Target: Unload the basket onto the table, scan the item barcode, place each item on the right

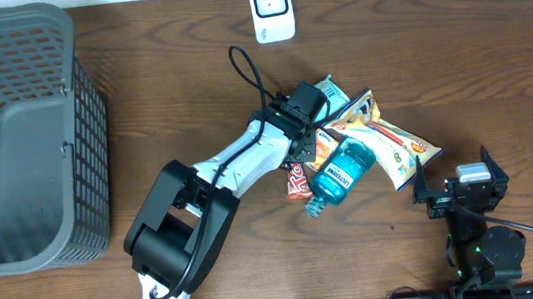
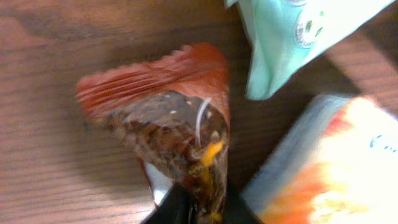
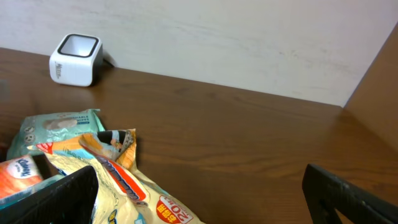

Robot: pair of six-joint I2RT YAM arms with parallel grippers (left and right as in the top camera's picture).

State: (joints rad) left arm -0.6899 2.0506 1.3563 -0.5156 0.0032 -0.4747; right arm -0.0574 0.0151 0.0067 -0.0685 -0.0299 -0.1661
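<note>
Hovering over the central pile (image 1: 371,138), my left gripper (image 2: 194,210) has the red snack packet (image 2: 168,118) between its fingers; clamped or loose, I cannot tell. My right gripper (image 3: 200,174) gapes at 3 o'clock. Bare table (image 1: 189,88) reaches the scanner (image 1: 272,8) at 12; basket (image 1: 92,119) at 9.

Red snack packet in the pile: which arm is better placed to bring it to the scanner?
Left. The left fingers flank the middle of the red snack packet, in the pile below the scanner. The right fingers stand open off to the side, touching nothing.
</note>
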